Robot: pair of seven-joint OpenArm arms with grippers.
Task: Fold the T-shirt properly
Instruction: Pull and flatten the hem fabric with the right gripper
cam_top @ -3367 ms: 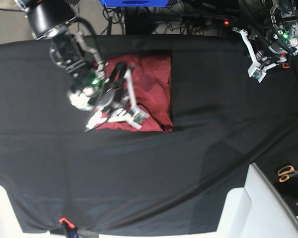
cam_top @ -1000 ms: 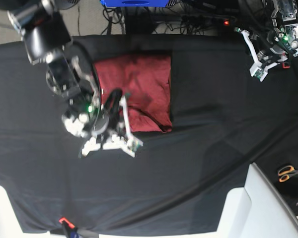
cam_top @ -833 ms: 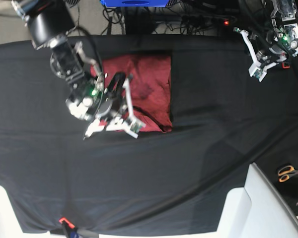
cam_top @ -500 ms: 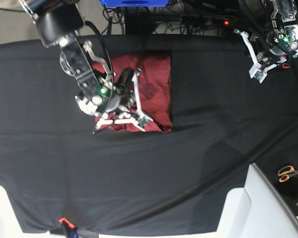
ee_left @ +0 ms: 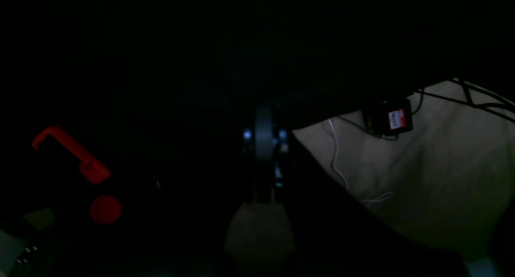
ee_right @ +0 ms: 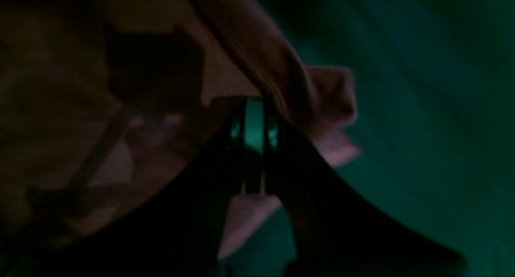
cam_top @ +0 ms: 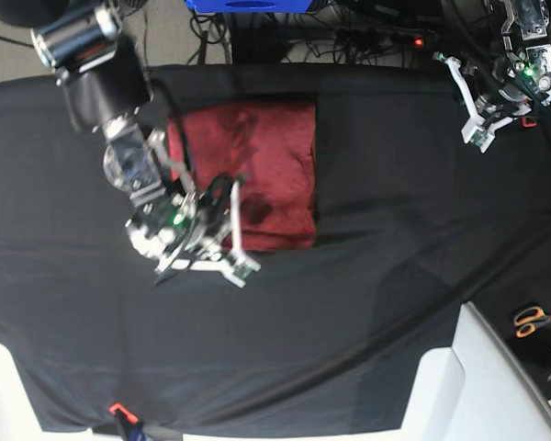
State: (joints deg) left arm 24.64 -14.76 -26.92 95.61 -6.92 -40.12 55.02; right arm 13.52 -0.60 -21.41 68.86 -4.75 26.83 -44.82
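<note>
The T-shirt [cam_top: 257, 156] lies as a folded maroon rectangle on the black cloth [cam_top: 395, 239], left of centre at the back. My right gripper [cam_top: 222, 268] is shut at the shirt's front left edge, its tips at the fabric. In the right wrist view its closed fingers [ee_right: 253, 126] point at a rumpled corner of the T-shirt [ee_right: 322, 108], with no fabric seen between them. My left gripper [cam_top: 477, 133] hangs shut and empty at the far right back corner. It shows in the left wrist view as dark fingers [ee_left: 263, 136] pressed together.
Orange-handled scissors [cam_top: 533, 320] lie at the right edge beside a white surface [cam_top: 450, 386]. A blue box [cam_top: 248, 5] and cables sit behind the table. The left wrist view shows a red clamp [ee_left: 72, 154] and a power adapter [ee_left: 388, 118] on the floor.
My right arm has drawn back from over the shirt's lower part toward the front left, to its front edge. The shirt's front edge lies flatter. The left arm has not moved.
</note>
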